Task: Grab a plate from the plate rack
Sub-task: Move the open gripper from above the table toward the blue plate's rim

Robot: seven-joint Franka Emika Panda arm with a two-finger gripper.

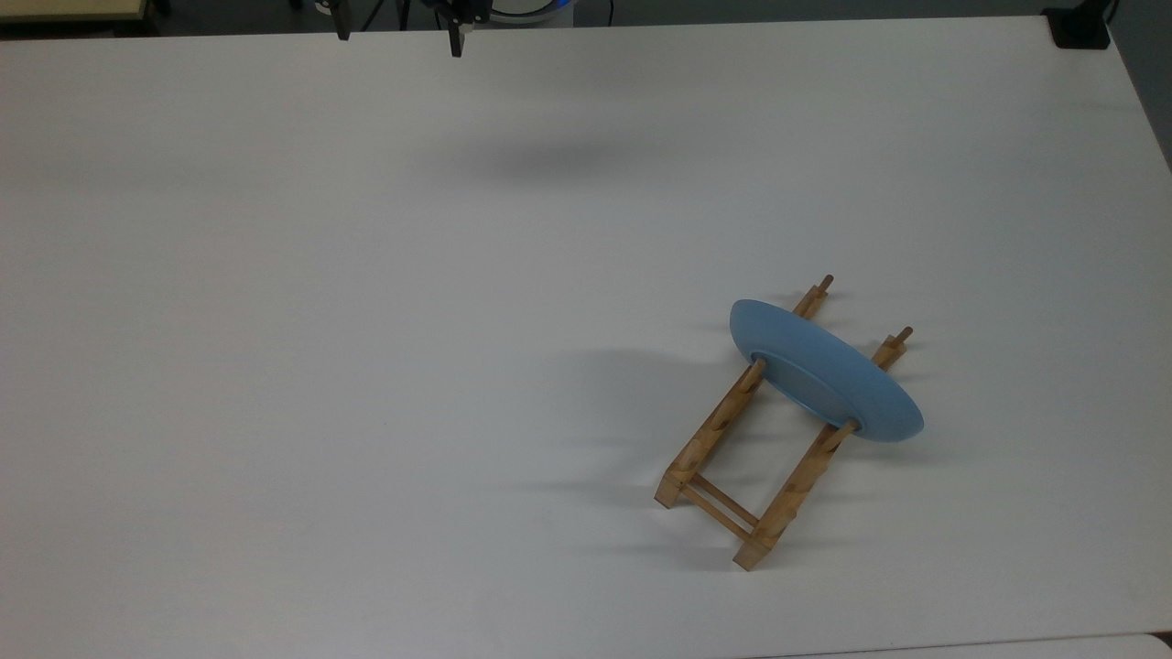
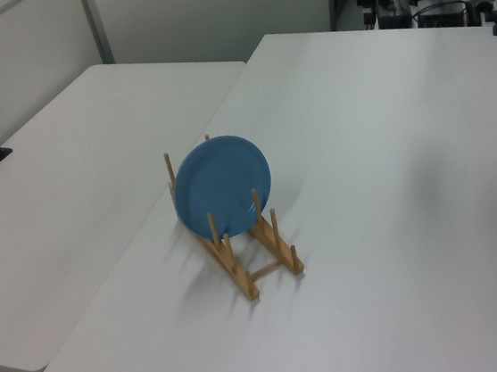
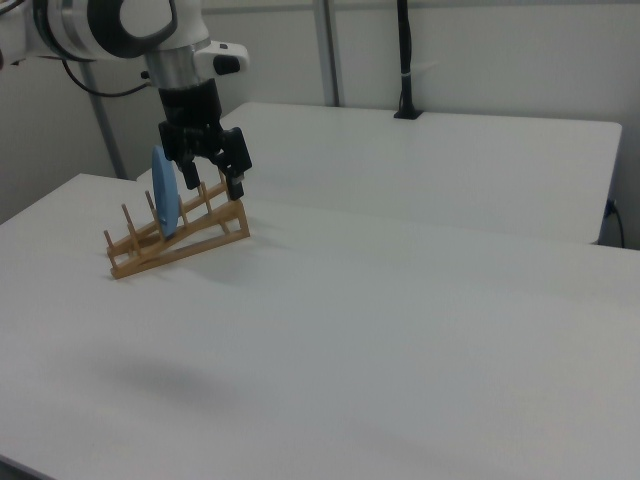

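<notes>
The light-blue plate [image 1: 824, 371] stands on edge in the wooden plate rack [image 1: 714, 430], leaning between its pegs, at the top view's lower right. The left view has the plate [image 2: 221, 184] facing the camera in the rack [image 2: 240, 272]. My gripper [image 1: 398, 32] hangs open at the top view's upper edge, far from the rack, with nothing between its fingers. In the right view the gripper [image 3: 212, 178] overlaps the rack [image 3: 190, 240] and the plate [image 3: 165, 205] in the picture, fingers spread and pointing down.
The rack stands on a wide white table [image 1: 366, 366]. A second white table [image 2: 67, 171] adjoins it. A black post [image 3: 405, 60] is clamped to that table's far edge, and a black clamp [image 1: 1080, 27] sits at the top view's upper right corner.
</notes>
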